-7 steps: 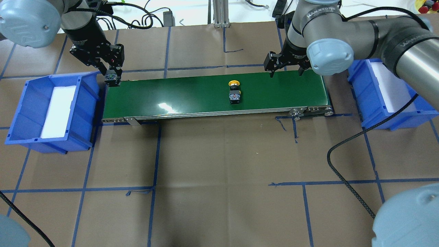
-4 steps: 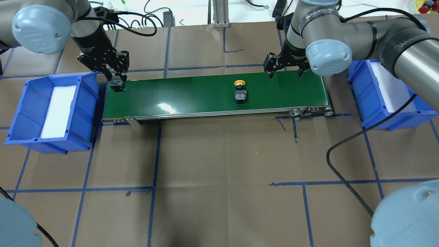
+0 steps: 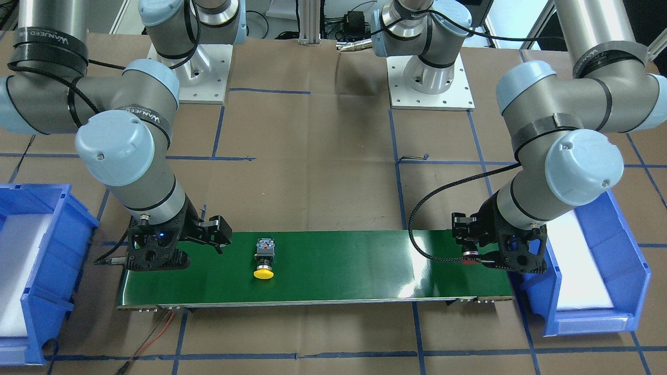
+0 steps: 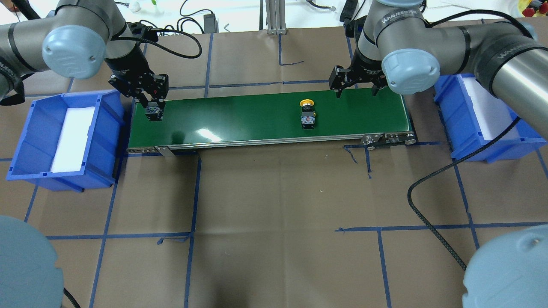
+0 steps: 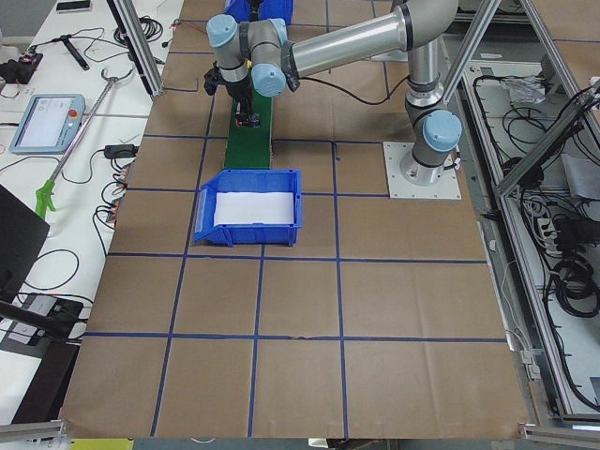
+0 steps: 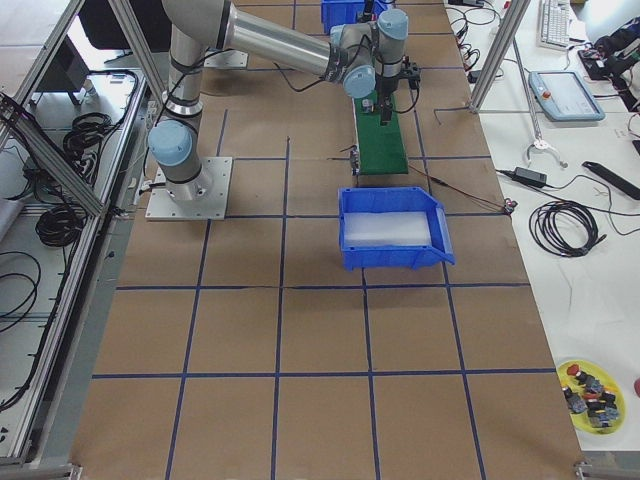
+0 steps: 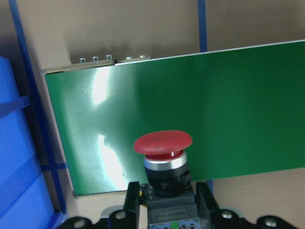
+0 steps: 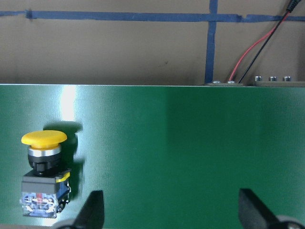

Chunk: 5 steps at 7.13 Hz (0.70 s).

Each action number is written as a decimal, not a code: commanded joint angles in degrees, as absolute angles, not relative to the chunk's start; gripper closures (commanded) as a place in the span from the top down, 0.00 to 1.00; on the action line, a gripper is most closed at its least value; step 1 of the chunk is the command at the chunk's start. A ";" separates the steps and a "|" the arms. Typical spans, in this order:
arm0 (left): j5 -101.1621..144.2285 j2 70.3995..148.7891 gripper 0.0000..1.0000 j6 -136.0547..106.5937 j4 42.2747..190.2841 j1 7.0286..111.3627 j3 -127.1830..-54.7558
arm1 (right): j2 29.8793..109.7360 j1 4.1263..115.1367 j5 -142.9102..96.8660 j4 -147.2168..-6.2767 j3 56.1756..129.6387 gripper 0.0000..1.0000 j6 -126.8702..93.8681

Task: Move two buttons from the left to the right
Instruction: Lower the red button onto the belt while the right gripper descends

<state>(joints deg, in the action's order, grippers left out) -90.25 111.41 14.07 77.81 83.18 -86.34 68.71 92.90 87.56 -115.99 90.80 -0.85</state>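
Two deliveries remained: the yellow button lay on the belt toward its right end, near my right gripper, jaws spread; my left gripper clamped the red button at the belt's left end.

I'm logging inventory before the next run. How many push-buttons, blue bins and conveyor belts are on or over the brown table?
Push-buttons: 2 (yellow button, red button)
Blue bins: 2 (left bin, right bin)
Conveyor belts: 1 (green belt)
Total: 5
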 commanded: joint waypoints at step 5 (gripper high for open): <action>-90.53 112.86 0.01 14.86 62.40 82.97 -95.36 | 67.24 95.18 87.63 -116.37 90.88 1.00 -5.80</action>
